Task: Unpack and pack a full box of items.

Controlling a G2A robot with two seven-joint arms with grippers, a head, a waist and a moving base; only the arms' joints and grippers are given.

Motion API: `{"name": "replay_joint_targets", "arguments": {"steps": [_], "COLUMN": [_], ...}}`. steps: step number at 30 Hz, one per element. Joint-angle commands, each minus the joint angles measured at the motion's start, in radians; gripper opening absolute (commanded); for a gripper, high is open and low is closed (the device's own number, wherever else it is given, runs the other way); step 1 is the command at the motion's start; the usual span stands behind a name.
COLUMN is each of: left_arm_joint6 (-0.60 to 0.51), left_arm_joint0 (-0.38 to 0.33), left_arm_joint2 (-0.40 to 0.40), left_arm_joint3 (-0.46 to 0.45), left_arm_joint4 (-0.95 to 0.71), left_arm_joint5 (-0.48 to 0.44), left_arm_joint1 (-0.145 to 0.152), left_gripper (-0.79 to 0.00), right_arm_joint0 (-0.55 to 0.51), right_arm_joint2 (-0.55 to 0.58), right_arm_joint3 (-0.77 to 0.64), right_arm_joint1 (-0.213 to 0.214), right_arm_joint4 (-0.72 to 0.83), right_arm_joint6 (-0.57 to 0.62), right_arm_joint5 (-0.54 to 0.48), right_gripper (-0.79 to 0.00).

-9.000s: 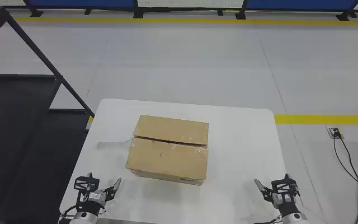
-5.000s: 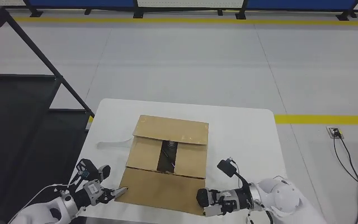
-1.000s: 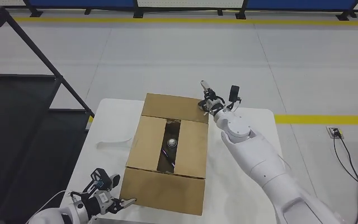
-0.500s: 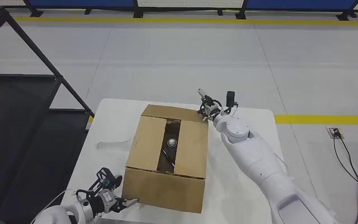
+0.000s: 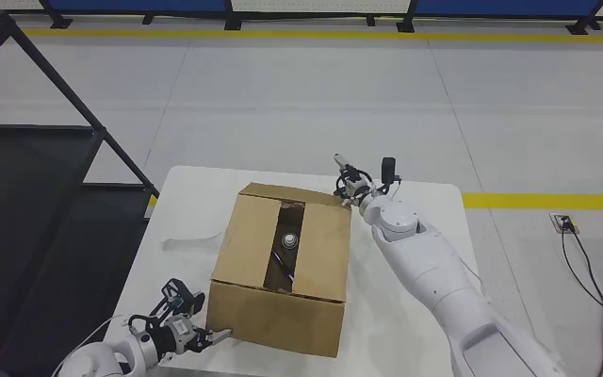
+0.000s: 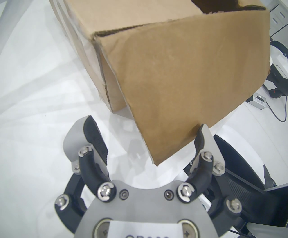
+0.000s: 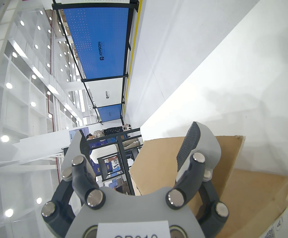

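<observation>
Down low, left hand (image 6: 144, 133) gapes wide at the box's (image 5: 243, 247) near flap (image 5: 273, 320).

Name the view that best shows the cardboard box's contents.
The top view: it looks down into the cardboard box through the gap between its inner flaps, where a bottle-like item lies. The left wrist view catches a dark corner of the open top; the right wrist view gives the far flap.

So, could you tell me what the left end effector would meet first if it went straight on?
Most likely the box's front flap, whose lower corner hangs between the left end effector's open fingers.
</observation>
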Motion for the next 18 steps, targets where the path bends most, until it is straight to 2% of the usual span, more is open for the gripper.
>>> {"name": "replay_joint_targets", "arguments": {"steps": [1,5,9,11,15,18], "left_arm_joint6": [0.008,0.021,0.003,-0.025,-0.045,-0.047], "left_arm_joint0": [0.011,0.033,0.025,0.005,-0.049,-0.057], "left_arm_joint2": [-0.029,-0.102,-0.149,-0.143,-0.102,-0.089], "left_arm_joint3": [-0.014,-0.033,-0.024,-0.015,0.006,0.010], "left_arm_joint4": [-0.034,-0.123,-0.226,-0.270,-0.255,-0.250], "left_arm_joint5": [-0.013,0.001,0.107,0.174,0.351,0.377], "left_arm_joint1": [0.004,0.011,0.013,0.012,0.007,0.005], "left_gripper": [0.000,0.000,0.000,0.000,0.000,0.000], "right_arm_joint0": [-0.005,-0.035,-0.079,-0.108,-0.108,-0.108], "right_arm_joint2": [0.011,0.040,0.062,0.079,0.079,0.079], "right_arm_joint3": [-0.012,-0.070,-0.173,-0.238,-0.238,-0.238], "right_arm_joint1": [0.001,0.009,0.025,0.034,0.034,0.034], "right_arm_joint4": [-0.005,-0.026,-0.078,-0.094,-0.094,-0.094], "right_arm_joint6": [-0.020,-0.055,-0.043,-0.035,-0.035,-0.035], "right_arm_joint5": [-0.048,-0.201,-0.309,-0.324,-0.324,-0.324], "right_gripper": [0.000,0.000,0.000,0.000,0.000,0.000]}}
